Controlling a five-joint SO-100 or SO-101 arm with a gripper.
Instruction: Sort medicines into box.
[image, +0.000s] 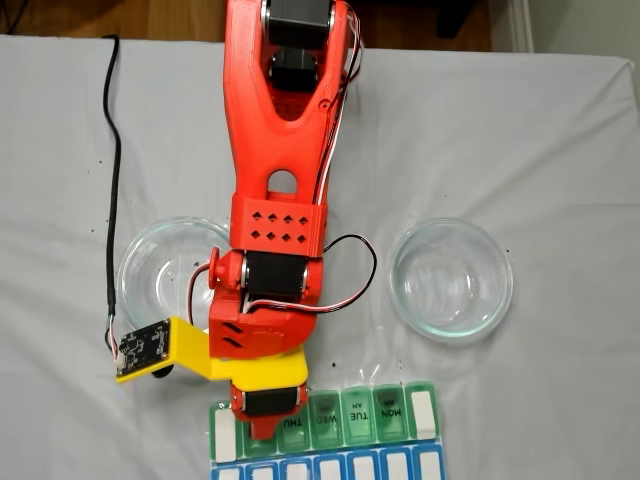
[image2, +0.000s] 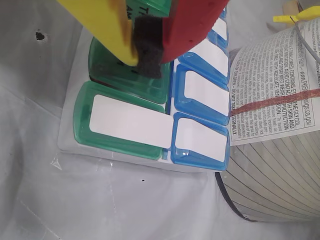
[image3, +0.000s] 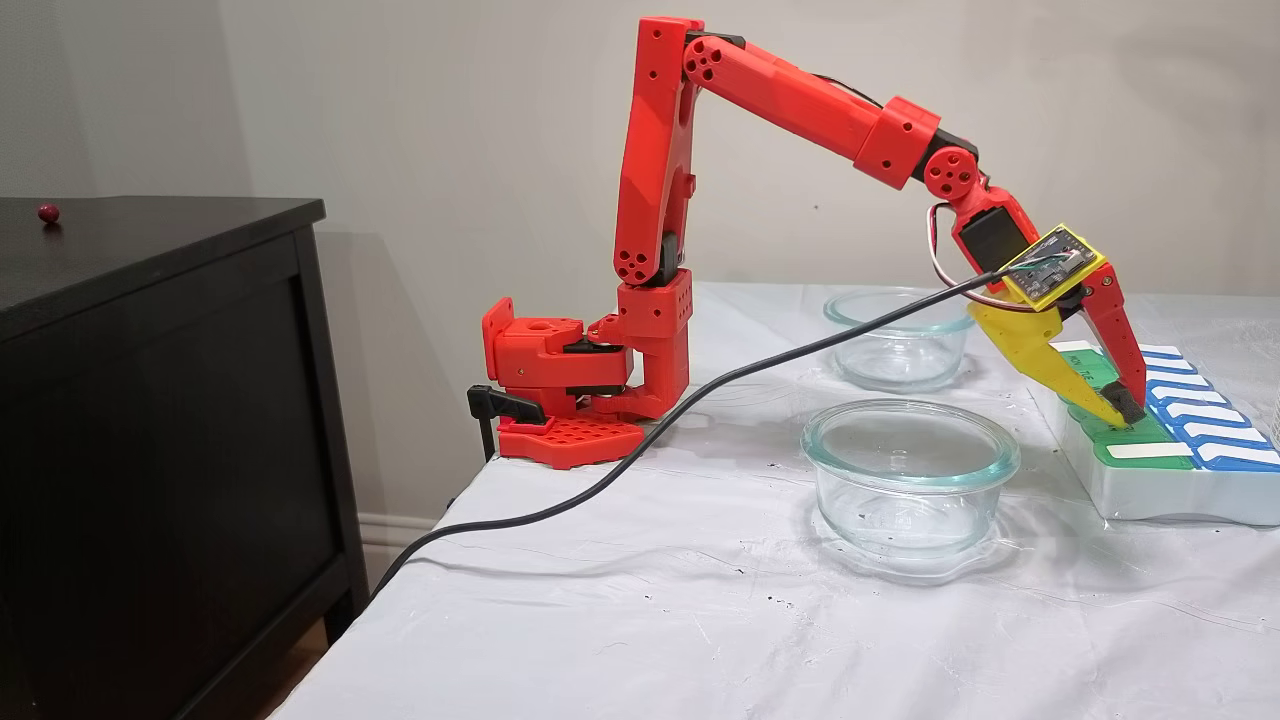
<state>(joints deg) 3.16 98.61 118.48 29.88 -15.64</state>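
The box (image: 360, 415) lies at the near table edge in a fixed view, with a row of shut translucent green lids and a blue row below it. My gripper (image: 265, 430) points down onto it. In the wrist view the yellow and red fingers meet on a black foam pad (image2: 147, 47), shut, just over a green lid (image2: 130, 82). No ball shows between them. From the side, the gripper (image3: 1125, 412) touches a green lid of the box (image3: 1150, 490). One tiny dark red ball (image3: 48, 212), a medicine, lies on the black cabinet top.
Two clear glass dishes (image: 170, 275) (image: 450, 278) stand either side of the arm and look empty. A black cable (image: 115, 180) trails off the table's left. A cylindrical container with a printed label (image2: 270, 90) stands close beside the box. The black cabinet (image3: 160, 400) stands off the table.
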